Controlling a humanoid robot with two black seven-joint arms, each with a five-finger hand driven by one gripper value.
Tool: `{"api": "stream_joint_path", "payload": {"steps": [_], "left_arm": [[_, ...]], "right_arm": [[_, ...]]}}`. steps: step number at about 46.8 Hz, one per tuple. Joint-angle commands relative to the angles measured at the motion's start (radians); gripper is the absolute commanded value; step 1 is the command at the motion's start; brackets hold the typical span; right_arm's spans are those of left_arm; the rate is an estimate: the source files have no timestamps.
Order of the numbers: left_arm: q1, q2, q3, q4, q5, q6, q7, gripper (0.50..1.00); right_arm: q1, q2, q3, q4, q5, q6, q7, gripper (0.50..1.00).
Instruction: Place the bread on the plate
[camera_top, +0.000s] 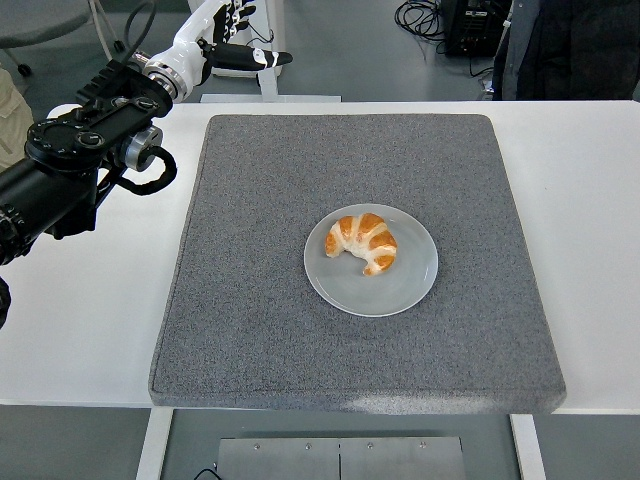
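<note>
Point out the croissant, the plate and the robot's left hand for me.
croissant (361, 242), head view, on the middle of its golden crust.
plate (412, 287), head view, on a bare part near its right rim.
left hand (222, 30), head view, on the white palm, raised beyond the table's far edge.

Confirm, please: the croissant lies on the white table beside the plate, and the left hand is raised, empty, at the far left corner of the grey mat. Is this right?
Not quite. The croissant lies on the plate, not on the table beside it; the head view shows this. The rest holds: the left hand is raised and empty, fingers open, beyond the far left corner of the grey mat.
</note>
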Motion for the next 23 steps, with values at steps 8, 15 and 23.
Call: {"api": "stream_joint_path", "payload": {"steps": [8, 15, 23], "left_arm": [[0.056, -0.019, -0.176, 0.089, -0.073, -0.148, 0.021, 0.99], [0.099, -0.025, -0.3, 0.109, -0.075, -0.185, 0.037, 0.99], [0.141, -0.032, -0.385, 0.112, -0.102, -0.204, 0.069, 0.99]], "right_arm": [[0.0, 0.0, 0.0, 0.0, 0.0, 0.0, 0.0, 1.0], [0.0, 0.0, 0.0, 0.0, 0.0, 0.0, 0.0, 1.0], [-0.002, 0.0, -0.002, 0.006, 0.0, 0.003, 0.0, 1.0]]}}
